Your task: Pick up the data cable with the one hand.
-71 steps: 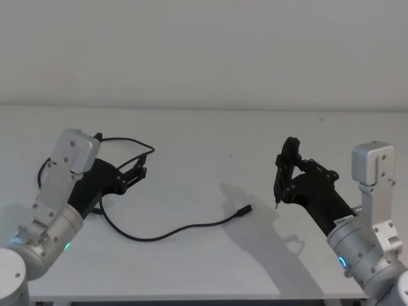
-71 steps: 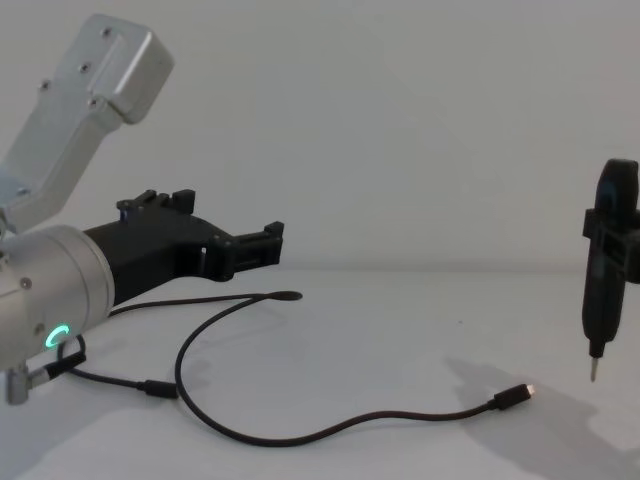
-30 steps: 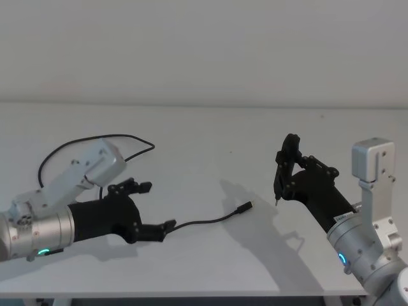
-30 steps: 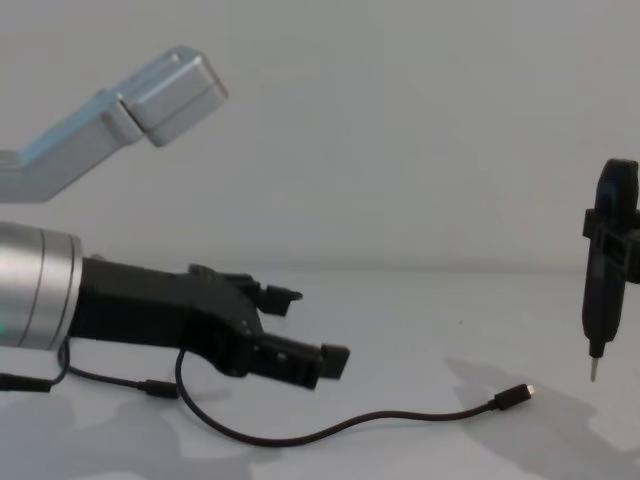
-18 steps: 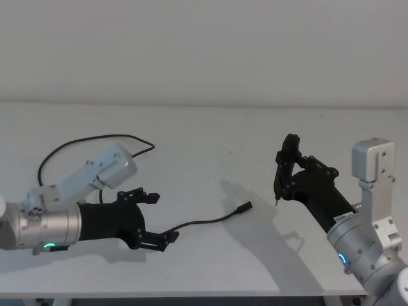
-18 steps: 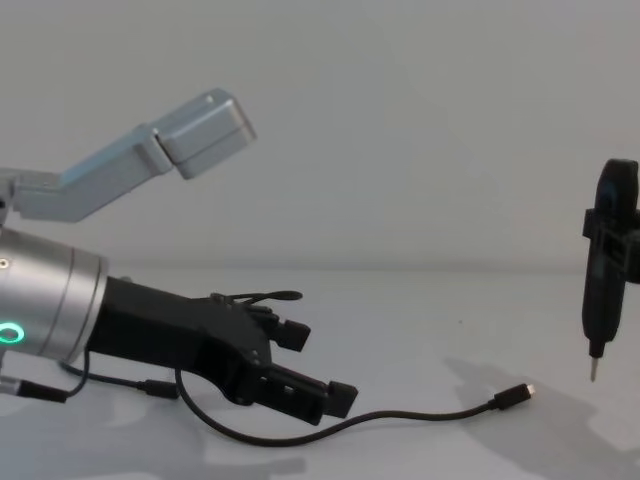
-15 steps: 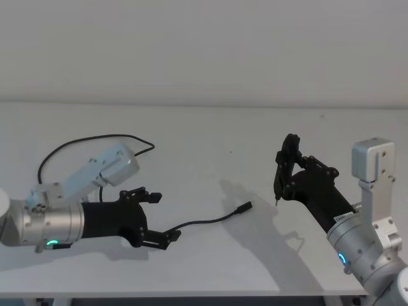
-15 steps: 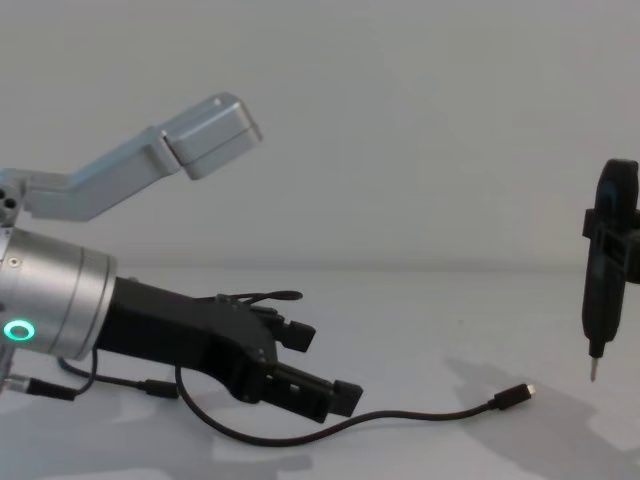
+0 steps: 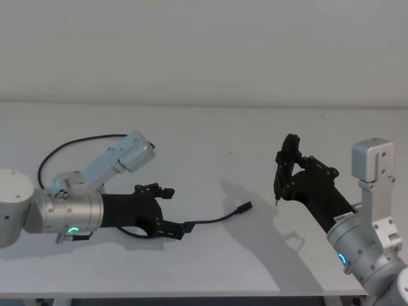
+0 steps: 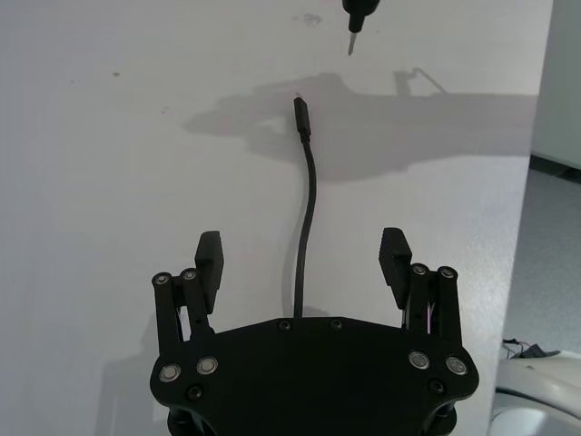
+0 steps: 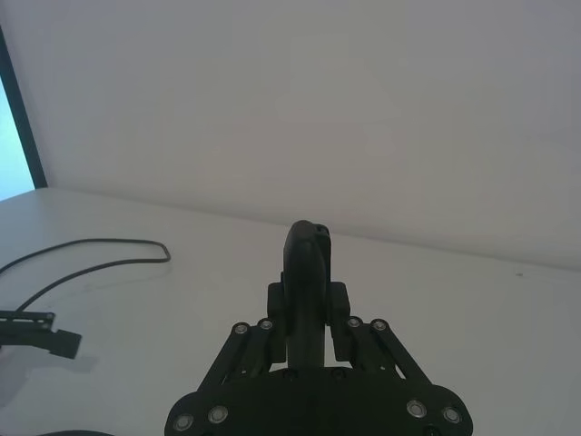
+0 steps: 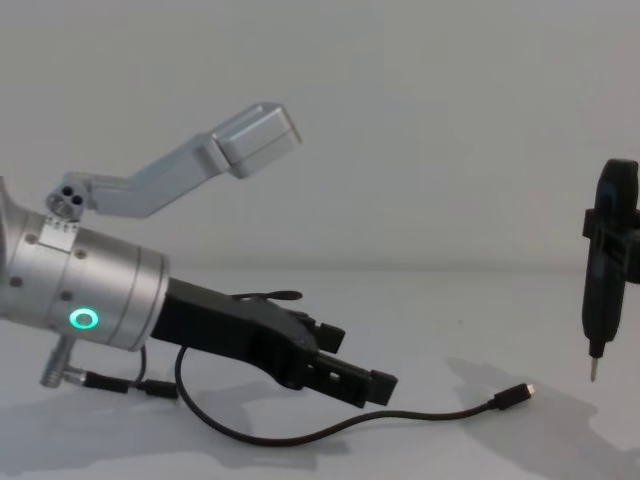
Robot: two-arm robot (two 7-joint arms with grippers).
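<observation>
Both left end effector (image 10: pixel 301 240) fingers (image 10: pixel 209 261) flank the data cable (image 10: pixel 304 195) — apart.

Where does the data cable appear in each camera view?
Head view: data cable lower centre, running right from the left end effector.
Left wrist view: running out between its open fingers.
Right wrist view: a distant loop beyond the left end effector.
Chest view: along the bottom, centre.
Shared landmark: the left end effector.
</observation>
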